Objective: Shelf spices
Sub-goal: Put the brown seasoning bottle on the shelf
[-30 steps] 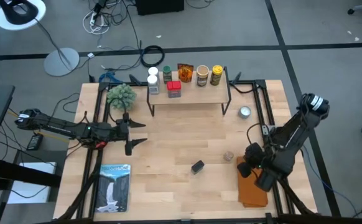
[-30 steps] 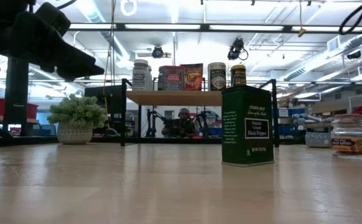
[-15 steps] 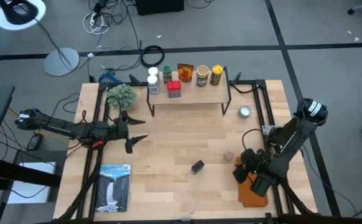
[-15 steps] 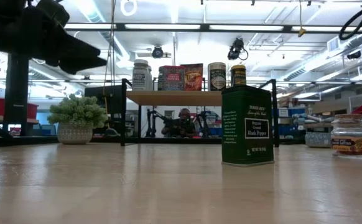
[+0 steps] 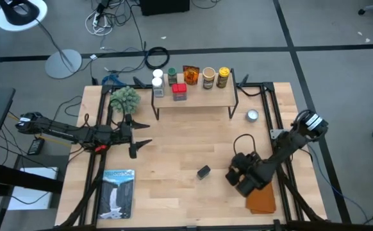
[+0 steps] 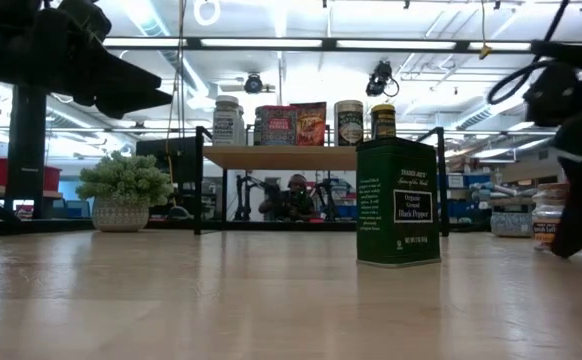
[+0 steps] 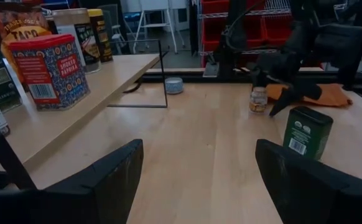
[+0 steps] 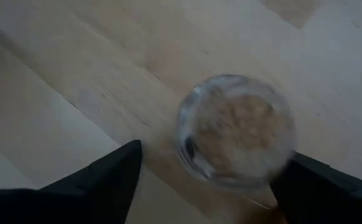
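Right gripper (image 5: 237, 173) is hovering over the small glass jar (image 8: 236, 132), fingers spread wide, one on each side of it, not gripping. The wrist view is looking straight down on the jar's top; tan contents are showing through the glass. From the left wrist view the jar (image 7: 258, 99) is standing upright on the table (image 5: 186, 144), just in front of the orange cloth (image 7: 330, 94) and near the right arm. In the low view the arm is covering most of it at the right edge.

Green pepper tin (image 6: 397, 201) is standing upright on the table, mid-front, to the left of the right gripper and apart from it. In the high view it is showing as a small dark box (image 5: 203, 171).

Left gripper (image 5: 137, 134) is sitting spread and empty over the table's left side, in front of the plant (image 5: 124, 98), fingers (image 7: 106, 180) pointing toward the middle.

Shelf (image 5: 196, 96) is standing at the back centre, carrying a row: white-capped jar (image 5: 157, 84), green-capped jar (image 5: 172, 76), red paprika tin (image 5: 179, 92), orange packet (image 5: 190, 74), tan canister (image 5: 208, 77), yellow-capped jar (image 5: 223, 76).

Flat silver tin (image 5: 252, 115) is lying on the table right of the shelf. A book (image 5: 118, 191) is lying at front left.
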Available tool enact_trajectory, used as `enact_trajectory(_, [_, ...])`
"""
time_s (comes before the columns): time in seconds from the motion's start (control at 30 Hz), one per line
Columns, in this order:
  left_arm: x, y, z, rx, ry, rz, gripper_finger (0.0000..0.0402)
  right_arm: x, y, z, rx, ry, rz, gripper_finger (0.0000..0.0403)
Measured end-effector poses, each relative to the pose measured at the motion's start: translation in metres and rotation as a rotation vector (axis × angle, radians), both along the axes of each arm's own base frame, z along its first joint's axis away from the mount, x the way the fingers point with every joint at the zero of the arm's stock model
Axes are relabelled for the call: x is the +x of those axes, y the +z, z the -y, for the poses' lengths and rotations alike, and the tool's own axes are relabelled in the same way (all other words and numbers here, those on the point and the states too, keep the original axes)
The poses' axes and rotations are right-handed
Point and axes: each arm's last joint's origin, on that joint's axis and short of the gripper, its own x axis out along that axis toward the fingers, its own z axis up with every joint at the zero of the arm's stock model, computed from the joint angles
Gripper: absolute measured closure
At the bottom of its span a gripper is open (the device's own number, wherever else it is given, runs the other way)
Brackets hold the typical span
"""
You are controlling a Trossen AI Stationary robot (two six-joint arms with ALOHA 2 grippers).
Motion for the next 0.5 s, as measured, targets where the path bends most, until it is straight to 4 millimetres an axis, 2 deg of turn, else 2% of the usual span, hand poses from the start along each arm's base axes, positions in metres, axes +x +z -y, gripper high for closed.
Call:
enact_trajectory(0.1, [0.000,0.000,0.000,-0.001,0.000,0.000,0.0085,0.006,0.000,0.005,0.004,0.015,-0.011,0.0115])
enact_trajectory(0.27, [0.000,0.000,0.000,-0.004,0.000,0.001,0.0085,0.012,0.001,0.014,-0.030,0.022,-0.031,0.0224])
enact_trajectory(0.5, [0.000,0.000,0.000,-0.005,-0.001,0.000,0.0085,0.016,0.007,0.028,-0.087,0.086,-0.086,0.0220])
